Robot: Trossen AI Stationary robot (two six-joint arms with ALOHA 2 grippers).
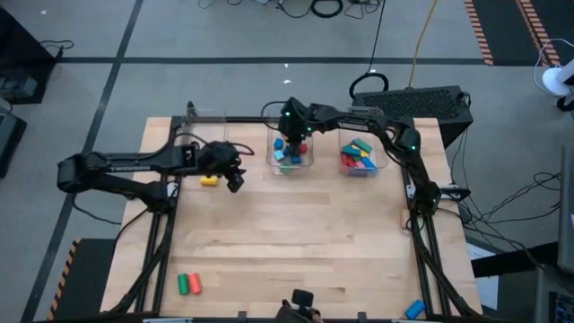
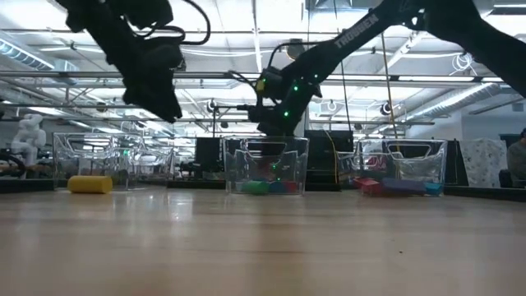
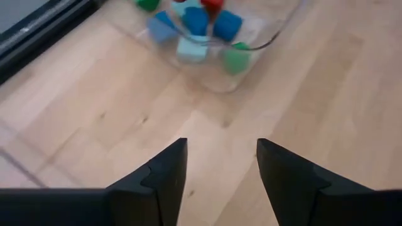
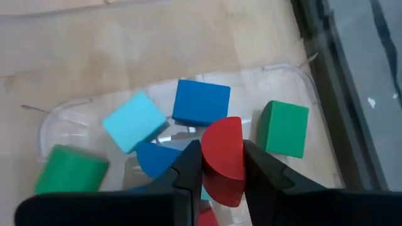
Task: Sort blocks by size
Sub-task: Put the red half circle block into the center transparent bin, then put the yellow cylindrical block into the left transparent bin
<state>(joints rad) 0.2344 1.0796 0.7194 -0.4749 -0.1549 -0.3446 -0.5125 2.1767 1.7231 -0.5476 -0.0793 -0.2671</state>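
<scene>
My right gripper (image 4: 221, 150) hangs over the middle clear bin (image 1: 291, 154), shut on a red block with a rounded edge (image 4: 223, 145). Below it in the bin lie blue (image 4: 201, 102), light blue (image 4: 133, 121) and green (image 4: 284, 128) small blocks. My left gripper (image 3: 221, 150) stands open over bare table, left of that bin (image 3: 213, 44), with nothing between its fingers. A yellow block (image 1: 209, 180) lies on the table beside it. A green and a red block (image 1: 188, 284) lie near the front left corner. My right gripper pinches the red block's flat face and rounded edge between its two fingers. The fingers slant down from above. The block is over the bin's other blocks; whether it touches them I cannot tell.
A second clear bin (image 1: 361, 158) with longer coloured blocks stands right of the middle one. Another clear bin (image 2: 111, 156) stands at the far left. A blue block (image 1: 413, 309) lies at the front right edge. The table's middle is bare wood.
</scene>
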